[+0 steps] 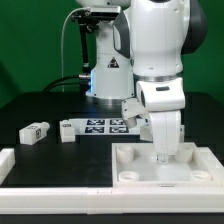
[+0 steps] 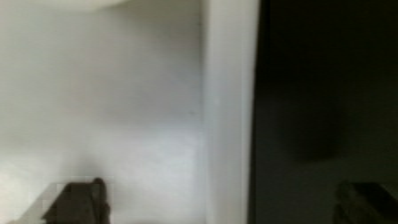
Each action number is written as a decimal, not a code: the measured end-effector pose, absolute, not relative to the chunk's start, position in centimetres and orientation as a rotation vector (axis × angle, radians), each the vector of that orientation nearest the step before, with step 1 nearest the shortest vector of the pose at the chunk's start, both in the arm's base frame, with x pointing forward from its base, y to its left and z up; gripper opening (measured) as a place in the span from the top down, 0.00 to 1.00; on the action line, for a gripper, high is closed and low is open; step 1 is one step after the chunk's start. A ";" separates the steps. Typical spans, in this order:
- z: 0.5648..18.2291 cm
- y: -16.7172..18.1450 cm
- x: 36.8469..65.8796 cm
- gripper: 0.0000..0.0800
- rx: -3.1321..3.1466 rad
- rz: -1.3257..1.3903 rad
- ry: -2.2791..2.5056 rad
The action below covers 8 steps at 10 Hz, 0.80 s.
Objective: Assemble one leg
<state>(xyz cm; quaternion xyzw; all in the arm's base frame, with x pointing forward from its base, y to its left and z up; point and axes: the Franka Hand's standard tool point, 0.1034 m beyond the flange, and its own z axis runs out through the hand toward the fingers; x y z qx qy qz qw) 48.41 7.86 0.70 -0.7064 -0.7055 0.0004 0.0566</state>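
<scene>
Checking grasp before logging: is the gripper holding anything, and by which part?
Nothing held, as far as shows: the gripper hangs over the white panel, and the wrist view shows its fingers apart with the panel's rim between.

A robotics lab: a tagged marker board [image 1: 100,126] on a black table [image 1: 30,105], the Panda arm's base [image 1: 108,72] just behind it, green curtain [image 1: 30,45] beyond.

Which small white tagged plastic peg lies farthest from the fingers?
The left one of the two small white plastic pegs at the exterior view's left of the marker board; the other peg sits beside the board.
</scene>
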 end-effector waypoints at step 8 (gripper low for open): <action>4.4 7.5 45.8 0.19 -2.291 0.016 -2.042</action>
